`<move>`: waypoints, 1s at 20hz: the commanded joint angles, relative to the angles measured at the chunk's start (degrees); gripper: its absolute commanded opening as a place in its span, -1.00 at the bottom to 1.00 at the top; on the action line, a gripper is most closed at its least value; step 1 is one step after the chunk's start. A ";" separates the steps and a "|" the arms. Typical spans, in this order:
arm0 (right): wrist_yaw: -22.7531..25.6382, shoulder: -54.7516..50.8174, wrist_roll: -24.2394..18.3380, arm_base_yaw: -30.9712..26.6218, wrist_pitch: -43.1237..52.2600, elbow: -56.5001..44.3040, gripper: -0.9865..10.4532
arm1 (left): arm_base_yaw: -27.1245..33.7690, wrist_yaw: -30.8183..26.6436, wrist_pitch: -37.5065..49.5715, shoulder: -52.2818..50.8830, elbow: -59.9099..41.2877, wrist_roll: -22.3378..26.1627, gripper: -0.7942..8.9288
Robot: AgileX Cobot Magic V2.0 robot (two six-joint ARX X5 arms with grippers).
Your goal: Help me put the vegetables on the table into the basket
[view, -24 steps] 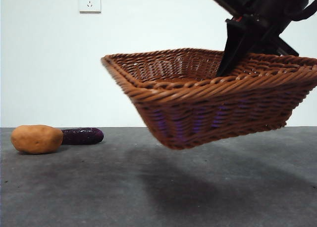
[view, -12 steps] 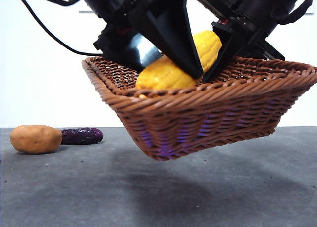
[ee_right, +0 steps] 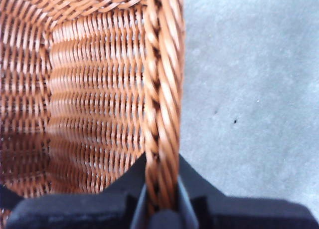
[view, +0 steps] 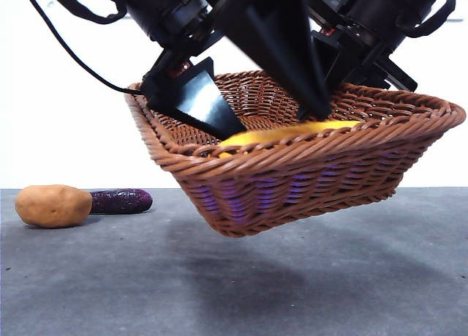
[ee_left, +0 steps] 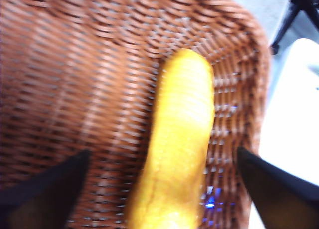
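The brown wicker basket (view: 307, 175) hangs tilted above the table (view: 219, 285). My right gripper (view: 338, 65) is shut on its braided rim (ee_right: 162, 89), as the right wrist view (ee_right: 162, 209) shows. The bumpy yellow vegetable (view: 292, 133) lies inside the basket. My left gripper (view: 276, 120) is over it, jaws open wide on either side of the vegetable (ee_left: 182, 139) in the left wrist view (ee_left: 159, 189). The orange-tan potato (view: 53, 206) and the dark purple vegetable (view: 121, 200) lie on the table at the far left, touching end to end.
A white wall stands behind the table. A black cable (view: 66, 43) trails from the left arm at the upper left. Bare grey table (ee_right: 249, 89) lies beside and under the raised basket.
The yellow vegetable has gone from the left gripper's hold above the rim to lying in the basket. The left jaws have opened. The basket has shifted slightly.
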 commanded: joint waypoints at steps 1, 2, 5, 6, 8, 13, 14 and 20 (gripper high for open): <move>-0.02 0.11 0.74 0.15 0.90 -0.24 -0.86 | -0.02 -0.07 -0.28 -0.94 0.76 0.63 0.32; 0.90 0.11 0.61 0.11 0.85 -0.24 -0.86 | 0.00 -0.28 -1.68 -1.53 2.10 0.66 0.32; 1.57 0.11 0.61 -1.01 0.70 -0.24 -0.86 | 1.44 -3.30 -10.25 -3.89 9.66 2.84 0.32; 1.33 0.11 0.61 -1.49 0.70 -0.24 -0.86 | 2.12 -5.42 -13.03 -4.72 12.28 4.04 0.32; 1.25 0.09 0.57 -3.19 0.42 -0.13 -0.86 | 4.48 -10.40 -18.60 -6.84 17.35 8.52 0.32; -4.26 0.00 -0.48 -8.31 0.26 -0.02 -0.86 | 18.73 -23.32 -26.56 -10.25 20.37 23.98 0.32; -5.25 -0.02 -0.76 -9.29 0.26 0.02 -0.86 | 23.43 -21.70 -27.28 -9.97 20.37 26.40 0.32; -9.53 -0.02 -2.71 -12.66 -0.26 0.33 -0.86 | 46.42 -4.79 -24.00 -2.47 20.37 40.89 0.31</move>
